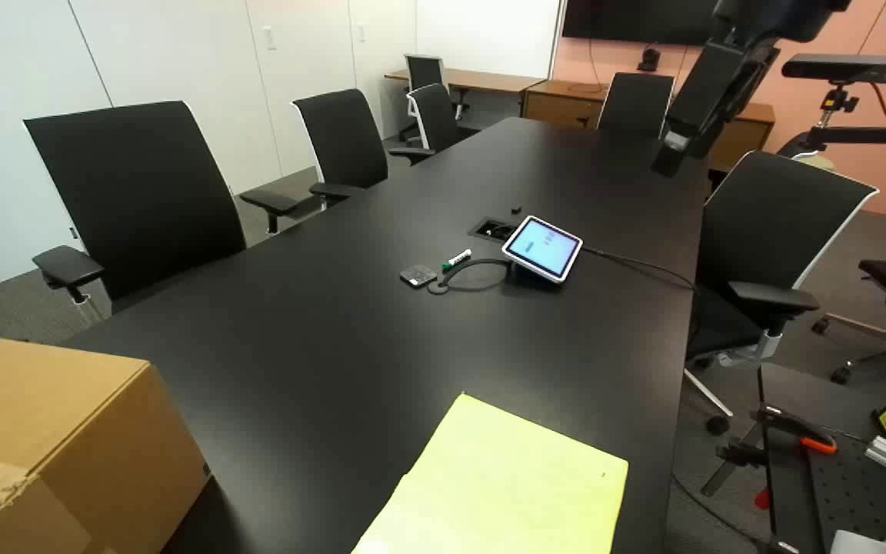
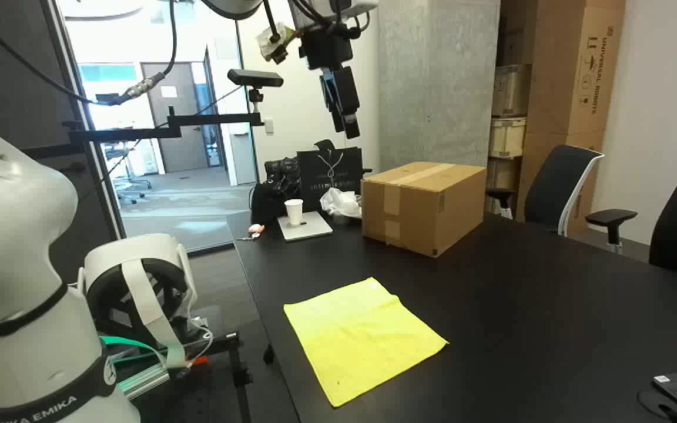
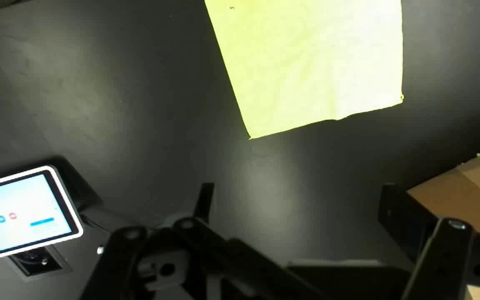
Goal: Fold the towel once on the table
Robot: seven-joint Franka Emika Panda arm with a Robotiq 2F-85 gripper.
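Observation:
The pale yellow towel (image 2: pixel 368 341) lies spread nearly flat on the black table (image 2: pixel 520 329), with a slight crease at one edge. In an exterior view the towel (image 1: pixel 504 485) is cut off by the bottom of the frame. In the wrist view the towel (image 3: pixel 315 62) is at the top, with two corners showing and its upper part out of frame. My gripper (image 3: pixel 298 196) is open, with wide-spaced fingers and nothing between them. In both exterior views the gripper (image 1: pixel 670 158) hangs high above the table, apart from the towel; it also shows here (image 2: pixel 347 126).
A cardboard box (image 2: pixel 415 205) stands on the table near the towel. A tablet (image 1: pixel 543 248) on a stand, a marker (image 1: pixel 457 259) and a cable lie farther along. A laptop (image 2: pixel 315 232) with a white cup (image 2: pixel 294 211) and a black bag (image 2: pixel 329 176) are beside the box.

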